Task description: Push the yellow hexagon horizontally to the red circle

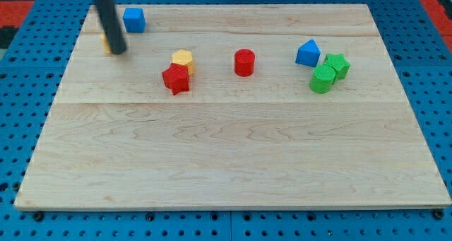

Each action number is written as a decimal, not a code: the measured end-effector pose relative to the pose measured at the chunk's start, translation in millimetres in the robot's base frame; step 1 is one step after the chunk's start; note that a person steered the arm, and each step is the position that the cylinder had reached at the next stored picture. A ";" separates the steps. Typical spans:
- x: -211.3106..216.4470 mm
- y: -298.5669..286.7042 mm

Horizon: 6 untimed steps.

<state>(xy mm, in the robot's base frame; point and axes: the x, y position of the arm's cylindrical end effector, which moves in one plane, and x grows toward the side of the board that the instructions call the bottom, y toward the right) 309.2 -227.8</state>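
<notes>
The yellow hexagon (183, 59) sits left of centre in the upper half of the wooden board, touching the red star (176, 79) just below-left of it. The red circle (244, 62) stands to the hexagon's right, with a gap between them. My tip (118, 51) is at the upper left, well left of the hexagon. The rod covers most of a yellow-orange block (106, 43); only a sliver shows at its left side.
A blue cube (134, 19) lies near the top left edge. At the right are a blue block (308, 53), a green star (337, 64) and a green cylinder (323, 79), close together. The board (226, 156) rests on a blue pegboard.
</notes>
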 end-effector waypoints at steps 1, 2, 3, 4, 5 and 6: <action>-41.4 5.0; -13.9 68.4; 11.6 144.3; 48.8 182.7; 87.9 197.9; 125.3 202.3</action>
<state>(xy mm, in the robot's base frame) 434.6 -25.5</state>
